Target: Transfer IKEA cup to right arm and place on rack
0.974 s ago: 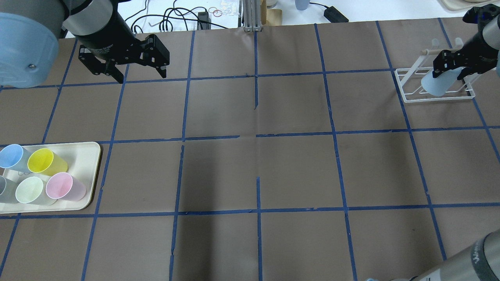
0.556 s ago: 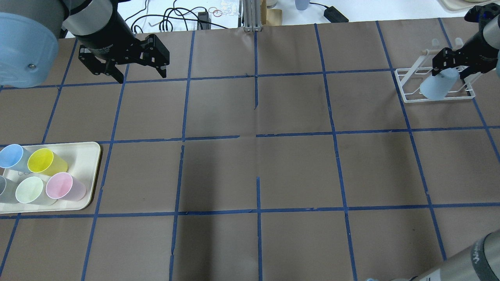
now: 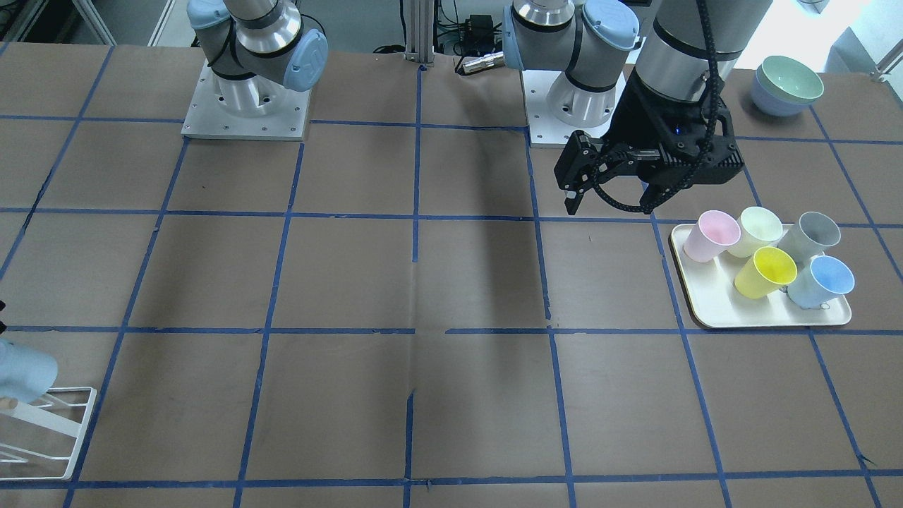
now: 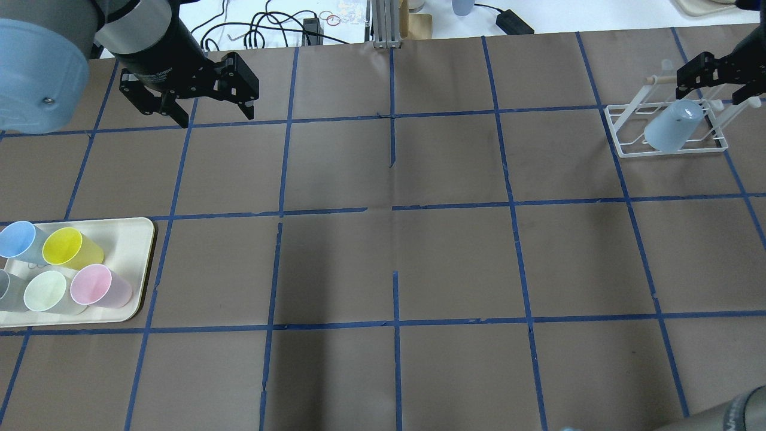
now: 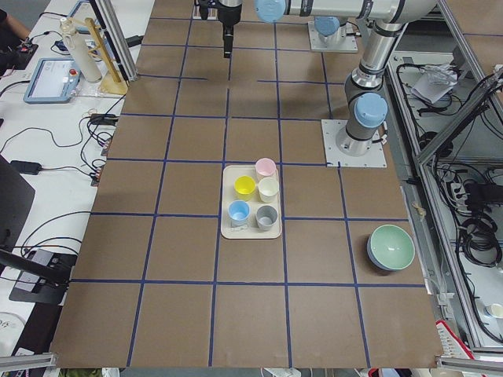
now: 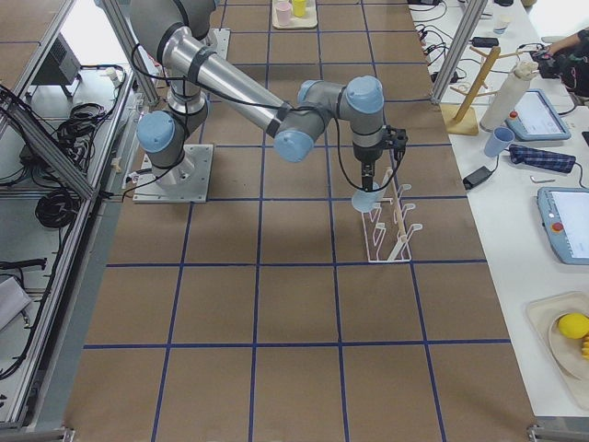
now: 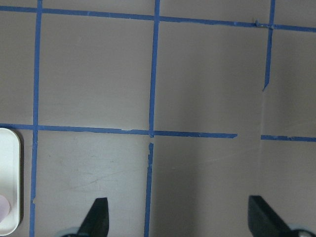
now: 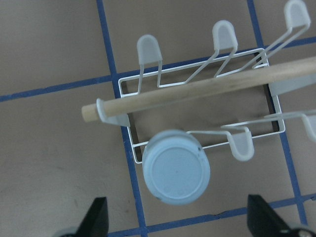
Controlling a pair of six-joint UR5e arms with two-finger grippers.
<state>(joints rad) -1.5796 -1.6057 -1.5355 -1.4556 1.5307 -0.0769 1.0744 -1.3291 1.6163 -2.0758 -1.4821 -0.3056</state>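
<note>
The pale blue IKEA cup hangs upside down on a prong of the white wire rack at the table's far right. It also shows in the right wrist view, bottom up, at the rack's front edge. My right gripper is open and empty, above the cup and clear of it; its fingertips stand wide apart. My left gripper is open and empty above the far left of the table, and in the front-facing view.
A cream tray at the left holds several cups, among them a second blue cup and a yellow cup. Stacked bowls stand beside the left arm's base. A wooden rod crosses the rack's top.
My right gripper has opened, let go of the cup and drawn back up and away from it. The cup stays on the rack. The left arm has not moved.
</note>
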